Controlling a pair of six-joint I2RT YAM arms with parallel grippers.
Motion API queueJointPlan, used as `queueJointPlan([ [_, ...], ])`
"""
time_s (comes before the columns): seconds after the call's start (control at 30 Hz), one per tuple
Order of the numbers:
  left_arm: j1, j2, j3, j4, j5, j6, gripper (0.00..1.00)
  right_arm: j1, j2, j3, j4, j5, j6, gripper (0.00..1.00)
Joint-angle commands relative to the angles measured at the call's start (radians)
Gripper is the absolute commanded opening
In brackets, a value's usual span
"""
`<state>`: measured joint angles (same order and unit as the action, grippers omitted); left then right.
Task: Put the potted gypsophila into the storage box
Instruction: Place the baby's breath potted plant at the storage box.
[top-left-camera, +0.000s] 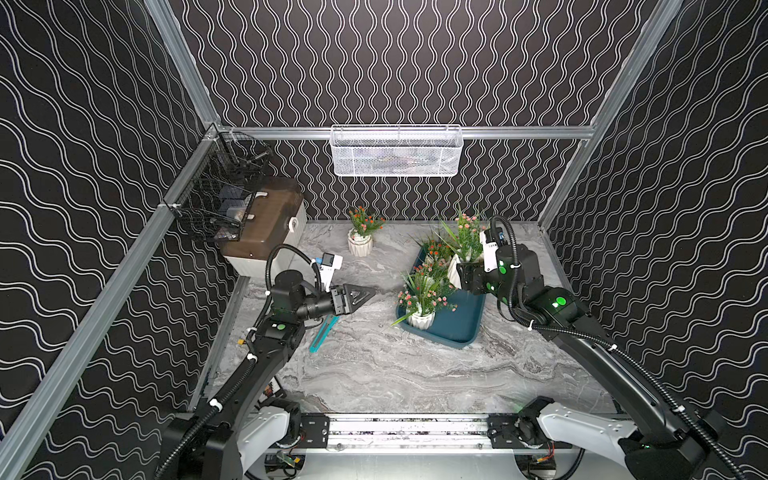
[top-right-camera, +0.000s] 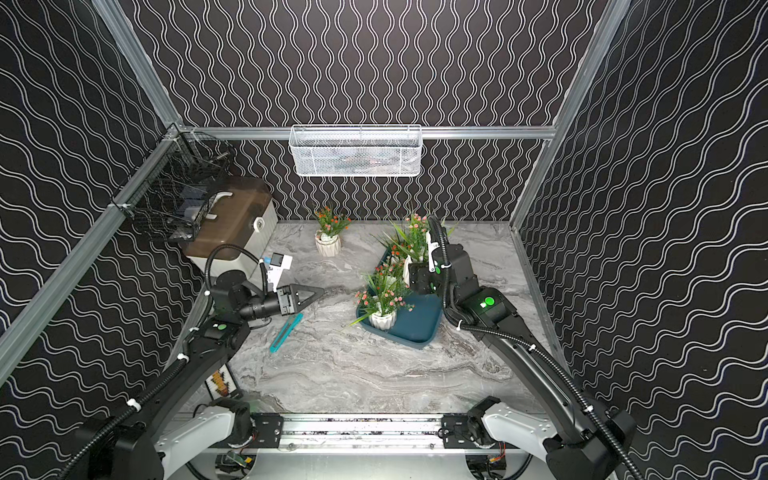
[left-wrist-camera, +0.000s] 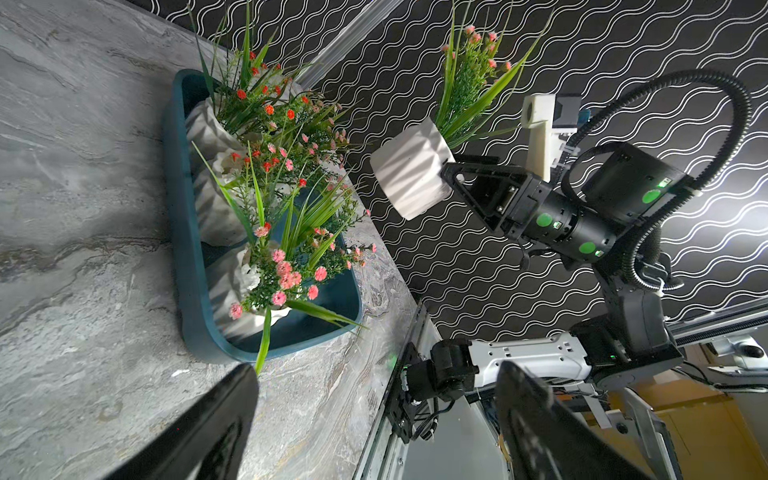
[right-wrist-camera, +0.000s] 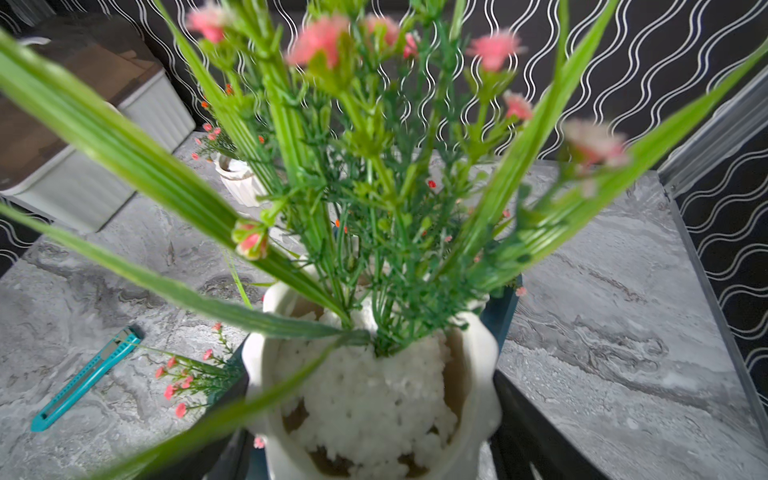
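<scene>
A: What else is on the table (top-left-camera: 395, 374)?

B: A blue-green cutter knife (top-left-camera: 324, 334) lies flat near the left gripper (top-left-camera: 366, 296). A white box with a brown lid (top-left-camera: 262, 224) sits in the far left corner. A white mesh basket (top-left-camera: 395, 151) and a black wire basket (top-left-camera: 216, 195) hang up by the walls.

A: Is anything in the way?

B: Three potted gypsophila (top-left-camera: 420, 320) stand in the storage box (top-left-camera: 457, 324), in a row along its left side. Their leaves poke out toward the raised pot (left-wrist-camera: 409, 174).

A: Which way does the box go?

B: Its long side runs from the front to the back wall, leaning a little right.

A: Where are the other two plants?

B: The lone pot (top-left-camera: 360, 243) stands near the back wall, well apart from the box. The raised pot is up in the air over the far end of the box, about upright, leaves up.

A: What do they look like?

B: Small white pots with ridges, long green leaves, and tiny pink, red or orange flowers.

A: And the grippers?

B: The right gripper (left-wrist-camera: 451, 170) pinches the raised pot by its sides. The left one has its fingers (left-wrist-camera: 208, 432) spread wide and holds nothing.
</scene>
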<state>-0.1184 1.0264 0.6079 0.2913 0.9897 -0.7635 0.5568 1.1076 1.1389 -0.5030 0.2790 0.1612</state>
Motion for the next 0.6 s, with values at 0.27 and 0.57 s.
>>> queueJointPlan([
  [0.27, -0.004, 0.007, 0.007, 0.008, 0.000, 0.013, 0.92, -0.041, -0.010, -0.088, 0.058, 0.035, 0.012, 0.77],
  [0.57, -0.007, 0.009, 0.009, 0.003, 0.004, 0.016, 0.92, -0.085, 0.025, -0.160, 0.133, -0.016, 0.029, 0.76],
])
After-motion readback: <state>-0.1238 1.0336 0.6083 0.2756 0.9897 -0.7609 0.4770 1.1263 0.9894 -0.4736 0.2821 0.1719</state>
